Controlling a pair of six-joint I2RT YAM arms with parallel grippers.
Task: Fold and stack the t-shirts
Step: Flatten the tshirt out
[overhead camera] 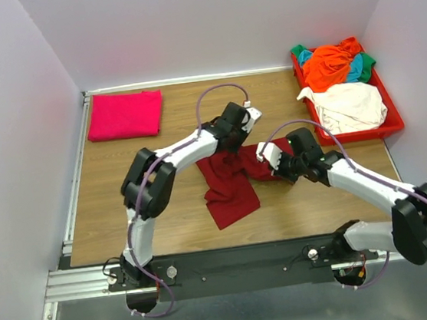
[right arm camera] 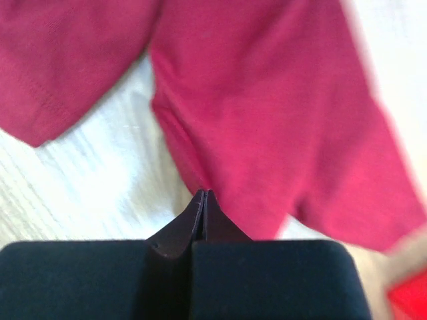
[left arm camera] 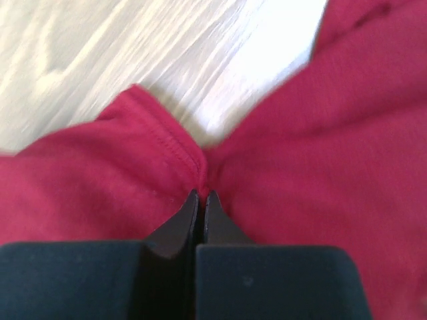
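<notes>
The dark red t-shirt lies crumpled at the middle of the wooden table. My left gripper is at the shirt's far edge; in the left wrist view the gripper is shut on a pinch of the dark red cloth beside a hemmed edge. My right gripper is at the shirt's right side; in the right wrist view the gripper is shut on the edge of the same shirt. A folded magenta-pink t-shirt lies flat at the far left.
A red plastic tray at the far right holds a heap of orange, cream, green and teal shirts. White walls close in the table on three sides. A metal rail runs along the left edge.
</notes>
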